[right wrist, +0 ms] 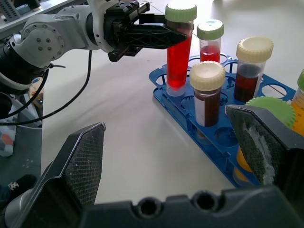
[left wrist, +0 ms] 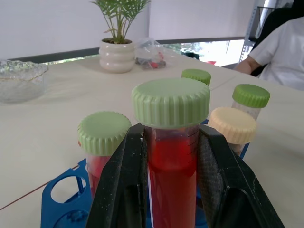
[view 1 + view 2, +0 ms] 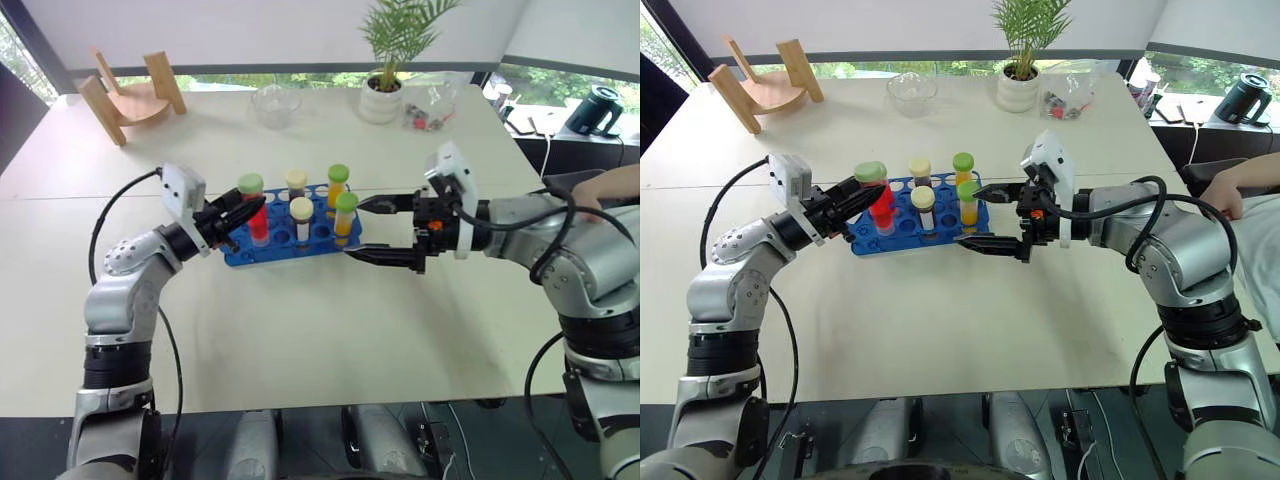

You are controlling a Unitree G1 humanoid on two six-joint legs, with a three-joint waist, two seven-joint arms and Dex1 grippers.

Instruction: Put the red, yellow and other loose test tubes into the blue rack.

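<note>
While the near table (image 3: 300, 350) is bare w/ plenty of room between the arms, the work sits mid-table: blue rack (image 3: 262, 250) lies flat, well in from every edge. L gripper (image 3: 240, 215) comes in from rack's left side, fingers clamped on a red tube (image 1: 178, 52) w/ green cap, held upright; in R wrist view its bottom sits at a hole at the rack's near-left corner, can't tell how deep it's in. L wrist view: fingers (image 2: 118, 190) press the tube on both sides just below the cap.

R gripper (image 3: 385, 232) is at rack's right end, jaws spread wide, nothing between them; one finger near the rack's edge, the other above it, apart from the tubes.

In rack: 2nd red tube (image 1: 209, 45) just behind the held one, two brown tubes w/ cream caps (image 3: 301, 220) (image 3: 296, 185), two yellow tubes w/ green caps (image 3: 345, 218) (image 3: 337, 187) toward R end. Near yellow tube is partly hidden by R finger in R wrist view.

Farther back: glass bowl (image 3: 275, 103), potted plant (image 3: 383, 92), clear bag (image 3: 432, 108) (contents hard to make out), wooden stand (image 3: 125, 92) at far-left. Kettle (image 3: 597, 108) beyond R edge. Person's arm (image 3: 605, 187) cut off at R side.
</note>
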